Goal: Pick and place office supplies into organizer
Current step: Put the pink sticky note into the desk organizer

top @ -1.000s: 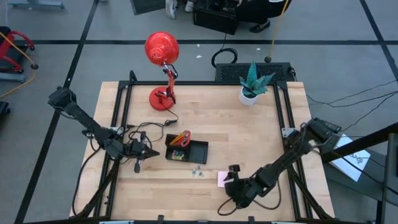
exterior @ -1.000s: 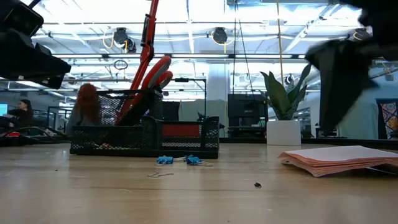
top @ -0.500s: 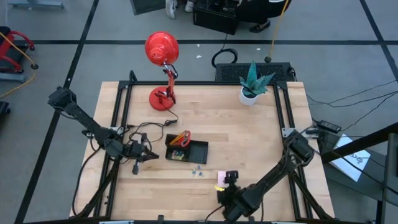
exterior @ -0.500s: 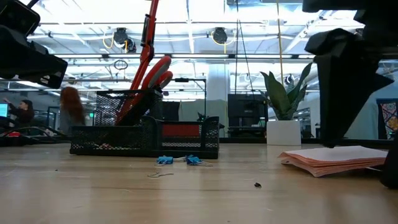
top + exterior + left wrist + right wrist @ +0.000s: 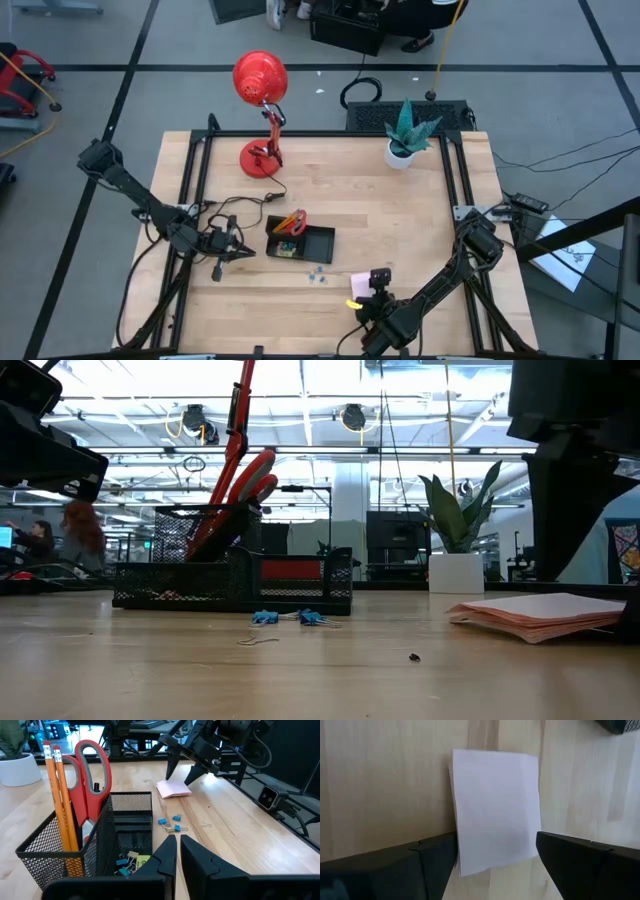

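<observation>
At the left of the wooden desk (image 5: pixel 400 220), the left hand (image 5: pixel 243 251) is held just beside the organizer's left end, its fingers (image 5: pixel 165 857) drawn narrow with only a thin slit between them and nothing gripped. The organizer (image 5: pixel 300 241), a black mesh tray, is set near the middle of the desk with its long axis running left to right. In its taller left compartment the orange pencils (image 5: pixel 60 805) and the red-handled scissors (image 5: pixel 92 780) are stood nearly upright, erasers and handles pointing up; small clips and a yellow piece (image 5: pixel 143 861) are seen in the low compartment. Just in front of the tray, a few blue clips (image 5: pixel 318 276) are left lying on the desk. Further right, the pink sticky-note pad (image 5: pixel 359 288) is laid flat near the front edge. The right hand (image 5: pixel 371 299) is poised over the pad's near end, its fingers (image 5: pixel 580 865) spread wide to either side of the pad, and whether they touch it cannot be told. A red lamp (image 5: pixel 261 85) and a potted plant (image 5: pixel 408 132) are placed at the back of the desk. Beyond it, a bright room with ceiling lights is seen, and a person (image 5: pixel 80 530) is visible far off.
</observation>
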Controlling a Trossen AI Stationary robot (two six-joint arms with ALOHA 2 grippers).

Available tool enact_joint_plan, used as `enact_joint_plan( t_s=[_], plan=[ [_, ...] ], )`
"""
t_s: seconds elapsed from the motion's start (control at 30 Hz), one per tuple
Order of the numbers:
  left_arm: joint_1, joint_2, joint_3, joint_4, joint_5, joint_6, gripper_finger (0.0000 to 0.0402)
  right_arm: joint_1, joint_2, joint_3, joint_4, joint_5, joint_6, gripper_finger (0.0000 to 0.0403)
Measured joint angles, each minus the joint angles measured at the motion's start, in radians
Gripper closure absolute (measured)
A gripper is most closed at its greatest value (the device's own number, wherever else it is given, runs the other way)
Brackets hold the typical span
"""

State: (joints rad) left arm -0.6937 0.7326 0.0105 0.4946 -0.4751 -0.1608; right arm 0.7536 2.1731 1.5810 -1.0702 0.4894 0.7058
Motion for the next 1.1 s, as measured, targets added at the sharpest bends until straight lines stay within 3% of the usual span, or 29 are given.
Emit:
enact_joint_plan(
  t_s=[0.17, 0.27, 0.5, 0.8, 1.1],
  plan=[
    [0.0, 0.0, 0.0, 0.0, 0.0, -0.003, 0.0375, -0.004, 0.003, -0.029, 0.042, 0.013, 0.012, 0.0143],
    [0.0, 0.0, 0.0, 0.0, 0.001, -0.007, 0.0383, -0.004, 0.003, -0.063, 0.08, 0.016, 0.026, 0.0166],
    [0.0, 0.0, 0.0, 0.0, 0.004, -0.022, 0.0399, 0.002, 0.006, -0.082, 0.125, 0.023, 0.037, 0.0273],
    [0.0, 0.0, 0.0, -0.001, 0.005, -0.023, 0.037, 0.001, 0.007, -0.082, 0.157, 0.026, 0.011, 0.0392],
    [0.0, 0.0, 0.0, -0.001, 0.006, -0.028, 0.0388, 0.0, -0.031, -0.084, 0.152, 0.042, -0.001, 0.0399]
  ],
)
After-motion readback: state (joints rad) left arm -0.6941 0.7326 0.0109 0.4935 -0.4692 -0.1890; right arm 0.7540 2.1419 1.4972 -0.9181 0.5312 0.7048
